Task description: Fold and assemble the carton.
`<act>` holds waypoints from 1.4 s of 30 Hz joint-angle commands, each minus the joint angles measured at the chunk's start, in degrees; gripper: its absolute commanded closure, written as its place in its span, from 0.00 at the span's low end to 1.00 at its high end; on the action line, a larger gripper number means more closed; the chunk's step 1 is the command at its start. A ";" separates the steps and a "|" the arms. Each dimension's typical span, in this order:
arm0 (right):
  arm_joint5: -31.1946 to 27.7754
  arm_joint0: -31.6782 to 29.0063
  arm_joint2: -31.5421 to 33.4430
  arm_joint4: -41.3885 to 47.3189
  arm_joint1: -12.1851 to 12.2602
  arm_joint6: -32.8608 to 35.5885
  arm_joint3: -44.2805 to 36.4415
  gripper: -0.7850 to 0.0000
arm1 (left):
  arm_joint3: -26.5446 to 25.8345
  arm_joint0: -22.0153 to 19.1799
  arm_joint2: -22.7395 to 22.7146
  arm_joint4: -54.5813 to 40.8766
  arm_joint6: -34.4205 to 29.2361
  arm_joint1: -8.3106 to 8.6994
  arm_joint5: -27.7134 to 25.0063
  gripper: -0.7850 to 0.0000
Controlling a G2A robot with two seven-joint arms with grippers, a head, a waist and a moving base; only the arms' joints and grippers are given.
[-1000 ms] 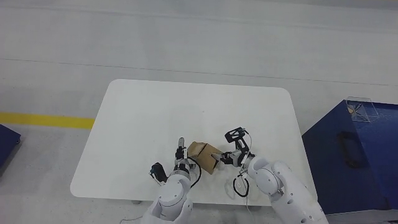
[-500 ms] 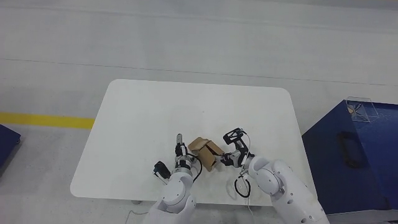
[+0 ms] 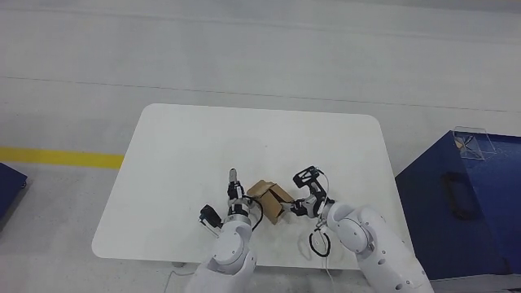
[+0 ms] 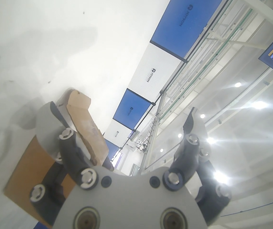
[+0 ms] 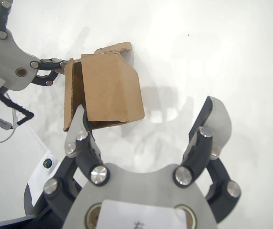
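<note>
**Both claws spread wide, facing each other across the carton**

The left arm (image 3: 228, 248) and right arm (image 3: 366, 244) are bent low over the near edge of the tabletop (image 3: 179, 155), wrists turned inward toward one another. The left claw (image 4: 124, 120) is spread wide. One of its fingers (image 4: 49, 117) lies against a flap of the carton (image 3: 267, 198), while the other (image 4: 195, 125) stands free, tipped up and away. The right claw (image 5: 146, 115) is also spread wide. One of its fingers (image 5: 79, 122) is tucked in at the carton's open end, and the other (image 5: 215, 115) hangs clear to the side, touching nothing.
</note>
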 commanded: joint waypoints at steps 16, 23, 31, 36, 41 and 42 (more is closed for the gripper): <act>-0.44 -0.51 1.13 -0.63 0.33 1.72 -0.24 0.00 | 3.13 -2.76 -2.92 -5.90 -7.18 -0.54 -4.55 0.00; -0.53 -1.11 1.94 -0.28 0.50 1.88 -0.90 0.00 | -0.62 0.24 -2.69 -3.57 -11.27 -0.37 -10.66 0.00; 0.59 -1.03 2.74 -0.53 0.57 1.36 -0.99 0.00 | -5.51 4.05 -1.06 0.82 -14.25 -0.12 -12.01 0.00; 1.23 -0.52 3.96 -0.20 0.69 1.30 -0.85 0.00 | -7.83 5.90 0.86 4.52 -13.93 -0.11 -10.70 0.00; 0.79 -0.75 4.99 -1.44 1.00 2.13 -1.52 0.00 | -9.33 7.21 2.86 7.09 -12.46 -0.34 -10.82 0.00; 0.23 -0.99 5.35 -1.82 1.15 2.86 -1.68 0.00 | -9.58 7.42 3.30 7.73 -12.27 -0.38 -10.72 0.00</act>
